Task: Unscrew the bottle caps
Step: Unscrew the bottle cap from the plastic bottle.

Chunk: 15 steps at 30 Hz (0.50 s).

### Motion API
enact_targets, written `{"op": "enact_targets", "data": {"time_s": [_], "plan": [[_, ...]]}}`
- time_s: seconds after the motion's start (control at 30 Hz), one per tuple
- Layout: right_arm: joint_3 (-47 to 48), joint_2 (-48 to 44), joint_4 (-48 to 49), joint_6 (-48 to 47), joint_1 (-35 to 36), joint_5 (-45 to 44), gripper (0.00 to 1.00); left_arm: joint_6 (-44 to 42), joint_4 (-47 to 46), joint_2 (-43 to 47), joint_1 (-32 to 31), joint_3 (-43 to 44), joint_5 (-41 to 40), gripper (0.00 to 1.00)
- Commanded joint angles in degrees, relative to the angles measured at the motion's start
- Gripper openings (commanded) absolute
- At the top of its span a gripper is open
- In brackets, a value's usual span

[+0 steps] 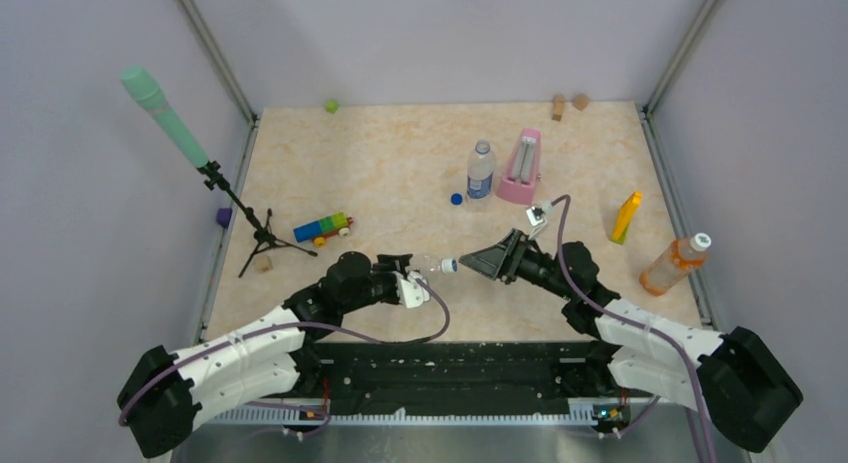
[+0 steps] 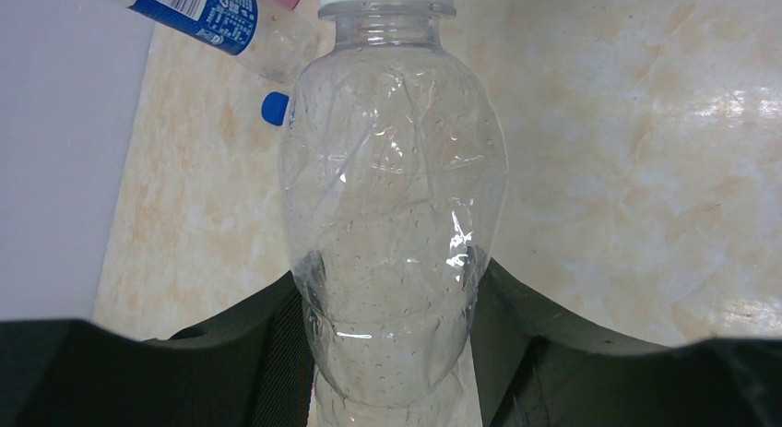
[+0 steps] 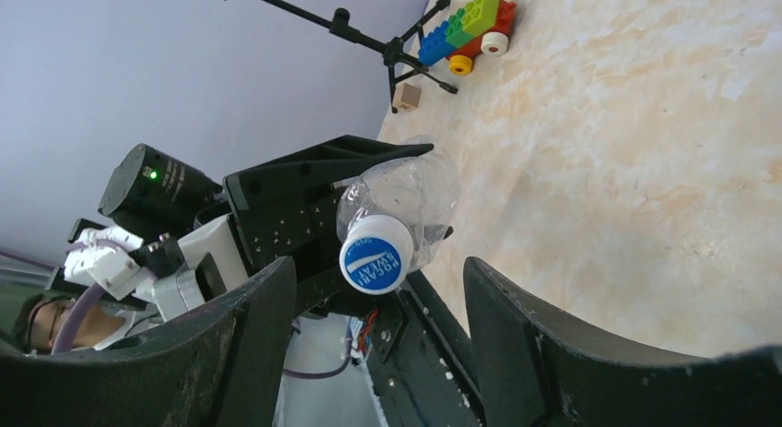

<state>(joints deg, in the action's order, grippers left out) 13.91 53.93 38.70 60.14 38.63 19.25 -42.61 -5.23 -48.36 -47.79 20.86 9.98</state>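
From above, your left claw (image 1: 415, 280) grips the clear bottle (image 1: 434, 268). It is held level, long axis running left to right, with the cap (image 1: 449, 266) aimed at the right claw (image 1: 468, 261) just beside it.

Left wrist: the fingers (image 2: 277, 353) clamp the bottle's lower body, cap at the far end.

Right wrist: the jaws stand spread, the cap (image 3: 375, 254) centred between them and untouched. Go straight in along that axis.

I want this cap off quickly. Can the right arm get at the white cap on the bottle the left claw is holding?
Probably yes: the white cap faces the open right claw, with nothing between them; the left claw grips the bottle by its body.
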Motion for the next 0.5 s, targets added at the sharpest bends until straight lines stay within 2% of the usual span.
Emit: {"op": "enact_targets", "data": {"time_s": [0.0, 0.27, 0.47], "plan": [[5.95, 5.22, 3.45, 0.21, 0.56, 4.95, 0.64, -0.88, -2.43, -0.93, -0.3, 0.56, 0.29, 0.0], [5.48, 13.73, 11.99, 3.6, 0.7, 8.91, 0.52, -0.88, -2.33, -0.58, -0.37, 0.53, -0.06, 0.0], [5.71, 16.08, 15.18, 4.09, 1.36, 10.85, 0.5, -0.76, -2.07, -0.59, -0.38, 0.49, 0.13, 0.0]]}}
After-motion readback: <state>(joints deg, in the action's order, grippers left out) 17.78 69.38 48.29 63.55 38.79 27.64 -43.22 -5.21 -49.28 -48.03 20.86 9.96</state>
